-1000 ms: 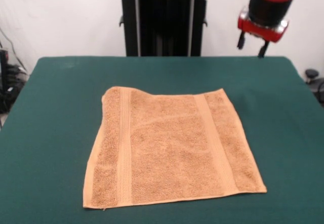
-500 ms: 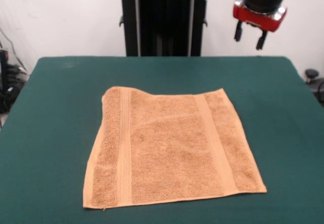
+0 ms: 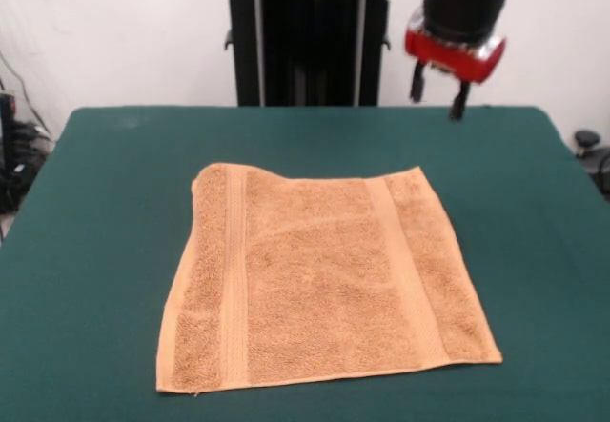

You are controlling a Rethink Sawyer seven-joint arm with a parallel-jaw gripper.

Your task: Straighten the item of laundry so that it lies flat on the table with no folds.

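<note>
- No text, label, brand, number or sign can be read anywhere in the front view.
- The orange-tan towel (image 3: 319, 279) at the centre of the frame carries only plain woven bands, with no lettering or tag.
- The green desk (image 3: 105, 212) bears no markings.
- The red and black end effector (image 3: 437, 89) at the upper right shows no legible writing.
- The black pedestal (image 3: 307, 36) at the top centre shows none either.
</note>
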